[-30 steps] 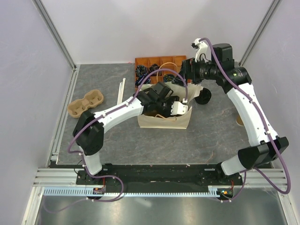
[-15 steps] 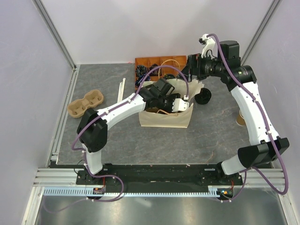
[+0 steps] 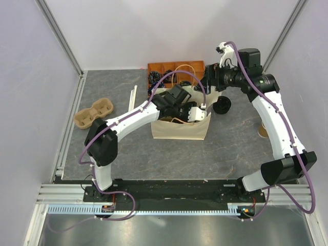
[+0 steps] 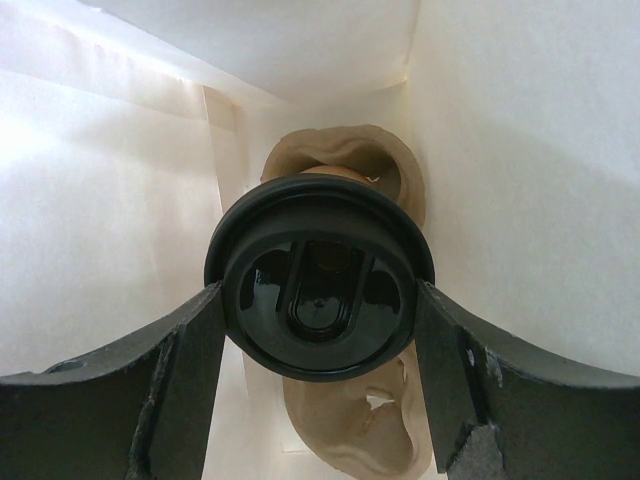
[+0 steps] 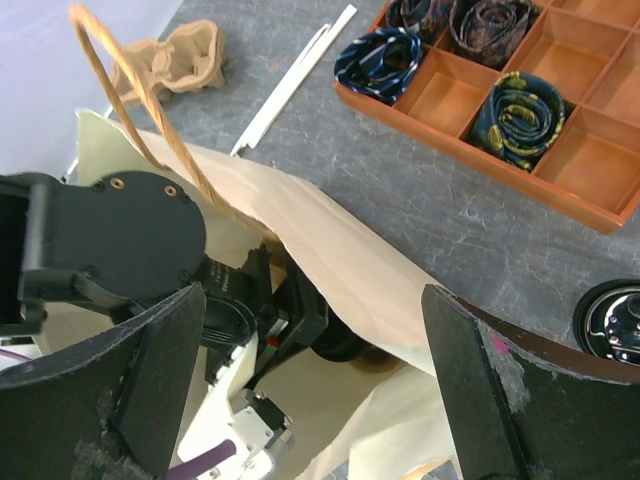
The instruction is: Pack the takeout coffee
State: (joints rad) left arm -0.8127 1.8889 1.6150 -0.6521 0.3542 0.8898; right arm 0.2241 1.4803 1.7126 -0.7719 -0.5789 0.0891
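The small tan kraft-paper cup with a round black plastic lid (image 4: 320, 290) is down inside the cream paper bag (image 3: 179, 132), which stands open-topped in the middle of the grey surface (image 3: 154, 154). The left gripper (image 4: 320, 305) reaches in from above, its jaws pressed against the lid's rim on either side and holding the cup. There is little room in there: the bag's pale walls rise close on the left and right, just outside each dark finger (image 4: 190, 370). The cup stands upright, lid up, its long axis running straight down into the bag. Beneath it lies a brown moulded-pulp cup carrier (image 4: 345, 160), showing past the lid at top and bottom. The right gripper (image 5: 315, 295) hangs over the bag's far rim, by its twisted paper handle (image 5: 130, 110), jaws spread wide and holding nothing. Outside the bag there is open surface near and to the left, where a second pulp carrier (image 3: 94, 113) lies well apart. An orange compartment tray (image 3: 169, 67) sits just beyond the far rim, and a loose black lid (image 3: 223, 105) lies to the right.
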